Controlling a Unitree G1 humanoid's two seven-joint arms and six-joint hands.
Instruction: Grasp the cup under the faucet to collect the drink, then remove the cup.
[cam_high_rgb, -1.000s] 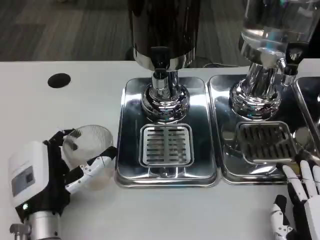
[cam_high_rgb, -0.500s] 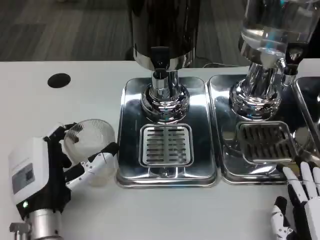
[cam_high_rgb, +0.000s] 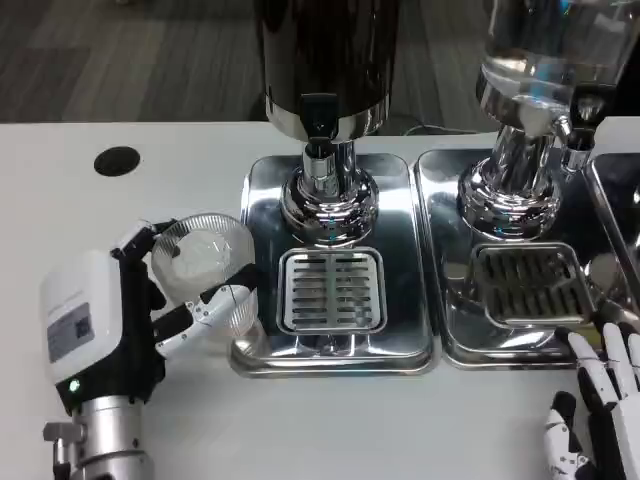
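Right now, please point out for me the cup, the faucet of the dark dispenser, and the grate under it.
cup (cam_high_rgb: 208, 262): head view, on its clear side wall.
faucet (cam_high_rgb: 320, 115): head view, on its black tap handle.
grate (cam_high_rgb: 332, 291): head view, on the slotted middle.

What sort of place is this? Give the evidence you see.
Probably a self-serve drinks station: a tall dark drink dispenser with faucet over a shiny steel drip tray, beside a clear-tank dispenser.

White worktop, grey floor beyond

The worktop (cam_high_rgb: 120, 220) is plain white with a round black hole (cam_high_rgb: 117, 161) near its far left; behind it lies a dark grey striped floor (cam_high_rgb: 120, 60).
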